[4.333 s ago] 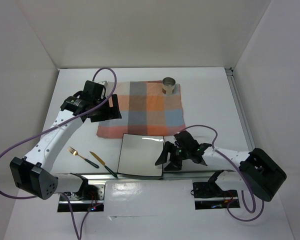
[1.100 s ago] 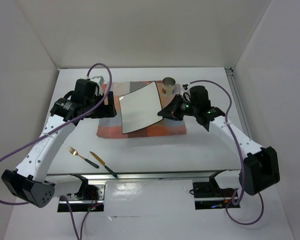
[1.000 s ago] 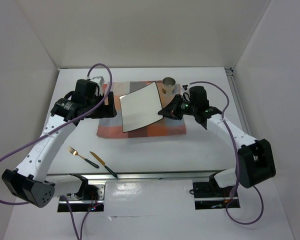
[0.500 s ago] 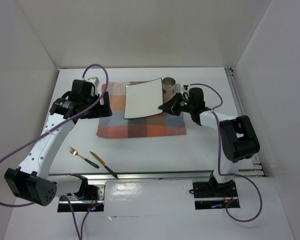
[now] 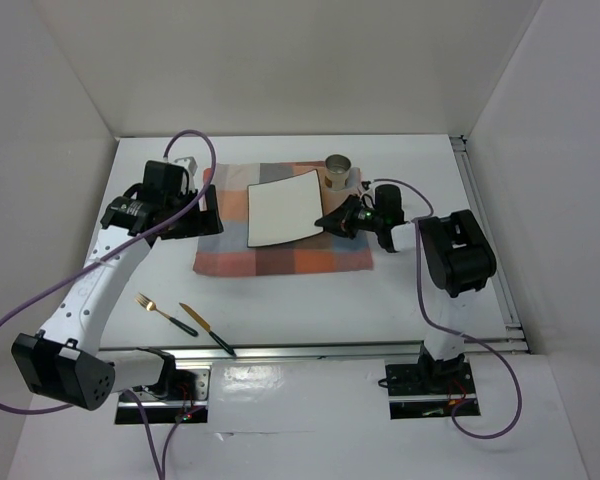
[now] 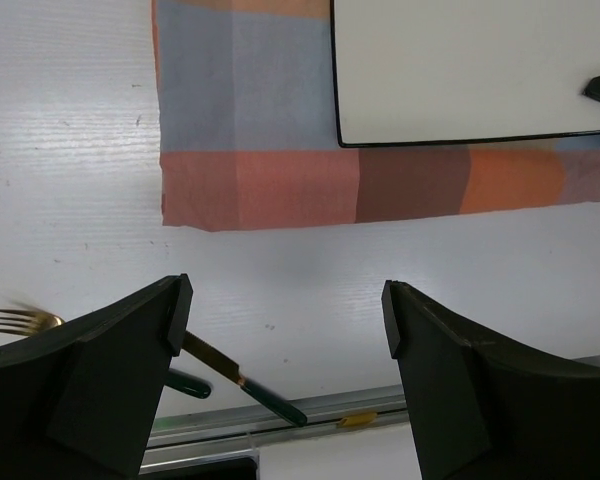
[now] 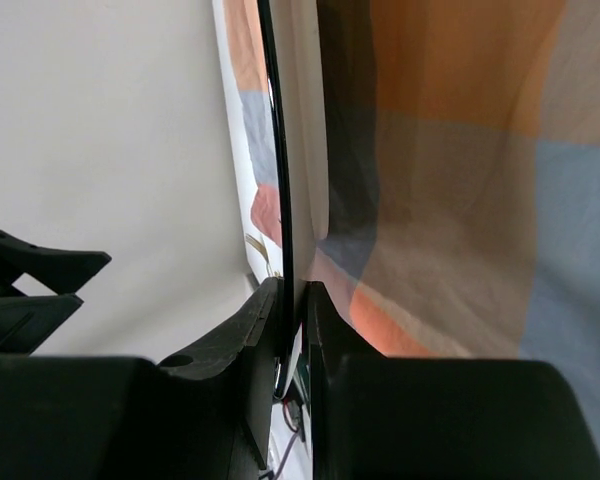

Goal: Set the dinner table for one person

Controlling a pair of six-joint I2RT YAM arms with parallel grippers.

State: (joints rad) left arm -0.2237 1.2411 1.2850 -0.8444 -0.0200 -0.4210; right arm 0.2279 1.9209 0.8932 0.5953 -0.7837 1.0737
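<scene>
On the table [image 5: 410, 290], plate [image 5: 283, 208] over cloth [image 5: 280, 258], cup [image 5: 338, 171] behind, fork [image 5: 158, 309] left of knife [image 5: 205, 328].

**Room at the front and right; the far middle is crowded.**
Bare bench [image 5: 380, 290] runs from cloth [image 5: 280, 258] to fork [image 5: 152, 304] and knife [image 5: 204, 327]; plate [image 5: 285, 208], can [image 5: 338, 172], left pincer [image 5: 208, 215] and right pincer [image 5: 327, 219] crowd the cloth.

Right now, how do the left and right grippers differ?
The left gripper is wide open and holds nothing; the right gripper is shut on the right edge of the white plate. The left gripper looks down from above near the left edge of the checked cloth; the right gripper reaches in from the cloth's right side. Both are at the cloth, away from the fork and knife.
</scene>
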